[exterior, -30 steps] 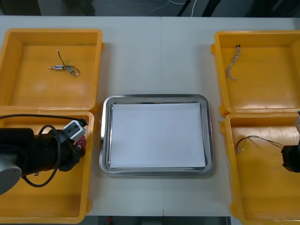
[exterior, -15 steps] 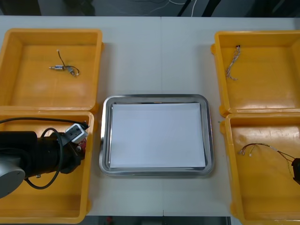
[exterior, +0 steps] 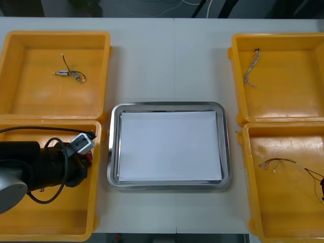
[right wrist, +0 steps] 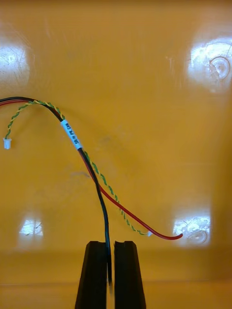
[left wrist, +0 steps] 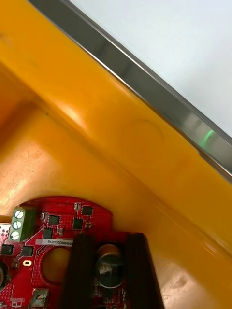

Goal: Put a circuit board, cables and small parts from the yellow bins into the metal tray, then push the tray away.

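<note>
Light table (exterior: 172, 61), metal tray (exterior: 226, 147) at its middle, two yellow bins (exterior: 55, 34) on each side, just beside the tray.

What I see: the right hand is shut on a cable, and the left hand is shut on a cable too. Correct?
Not quite: the left hand is shut on a round red circuit board, not a cable, as the left wrist view shows. The rest holds.

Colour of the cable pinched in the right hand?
Black; the cable shows best in the right wrist view.
</note>
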Action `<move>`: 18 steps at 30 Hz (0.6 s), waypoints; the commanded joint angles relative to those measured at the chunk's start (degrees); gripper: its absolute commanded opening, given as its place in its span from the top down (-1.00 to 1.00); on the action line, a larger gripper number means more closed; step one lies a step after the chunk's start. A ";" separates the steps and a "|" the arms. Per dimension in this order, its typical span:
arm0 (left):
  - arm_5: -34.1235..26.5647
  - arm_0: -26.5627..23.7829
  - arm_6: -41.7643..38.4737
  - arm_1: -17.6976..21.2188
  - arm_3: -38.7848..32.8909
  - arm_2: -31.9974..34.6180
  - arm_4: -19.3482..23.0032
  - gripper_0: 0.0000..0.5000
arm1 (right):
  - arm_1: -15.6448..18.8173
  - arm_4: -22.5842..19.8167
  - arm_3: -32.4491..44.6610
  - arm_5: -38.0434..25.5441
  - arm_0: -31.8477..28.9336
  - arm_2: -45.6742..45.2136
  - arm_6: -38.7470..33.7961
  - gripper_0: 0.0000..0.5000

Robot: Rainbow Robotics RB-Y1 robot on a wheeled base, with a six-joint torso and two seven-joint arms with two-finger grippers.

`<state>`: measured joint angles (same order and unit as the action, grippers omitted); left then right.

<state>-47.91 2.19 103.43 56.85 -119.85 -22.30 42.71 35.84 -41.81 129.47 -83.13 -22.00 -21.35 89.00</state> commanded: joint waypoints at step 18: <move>-0.17 1.33 2.74 3.71 -3.64 2.26 1.76 1.00 | -0.51 -2.40 4.39 -3.35 0.38 -3.87 0.65 -1.00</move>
<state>-47.89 2.25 103.43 57.78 -120.41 -22.25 43.58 35.84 -43.61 131.32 -84.30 -21.98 -22.62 89.00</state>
